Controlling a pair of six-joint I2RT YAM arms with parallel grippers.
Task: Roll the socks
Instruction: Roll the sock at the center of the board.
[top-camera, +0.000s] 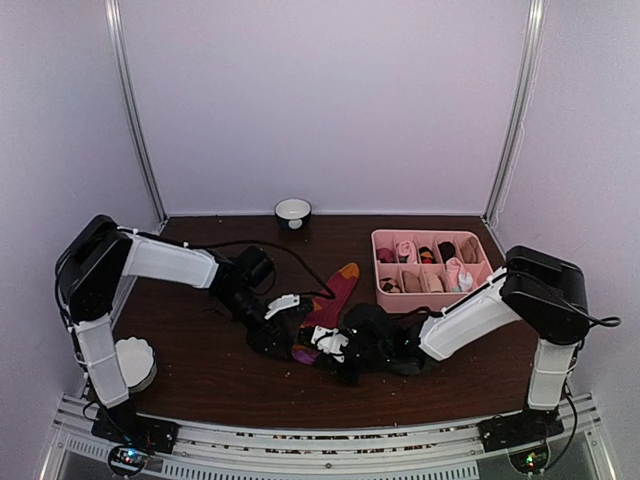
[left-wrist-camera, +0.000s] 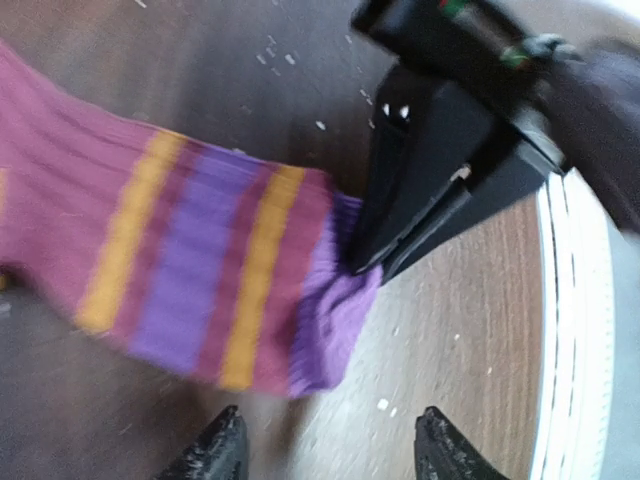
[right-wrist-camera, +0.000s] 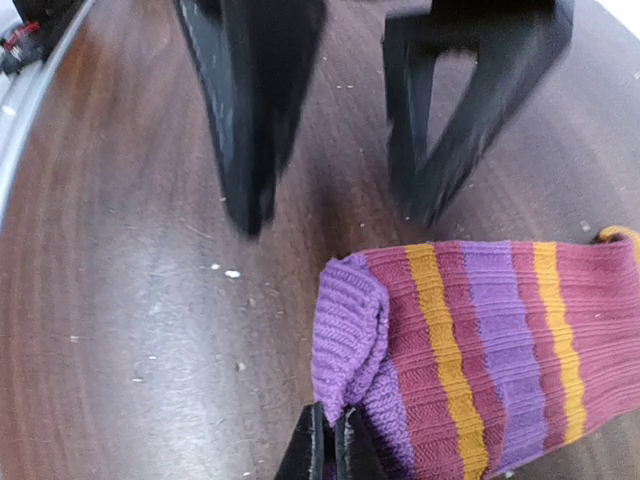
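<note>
At cuff edge of sock (right-wrist-camera: 480, 350), right hand (right-wrist-camera: 328, 428)

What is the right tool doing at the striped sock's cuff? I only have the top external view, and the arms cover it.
Observer: The right wrist view shows the right tool shut on the edge of the striped sock's purple cuff.
Operator: And the other arm?
Observer: In the left wrist view the left tool stands open, with nothing between its fingers.
Operator: Is the cuff lying flat?
Observer: No, its edge is folded over beside the pinch.
</note>
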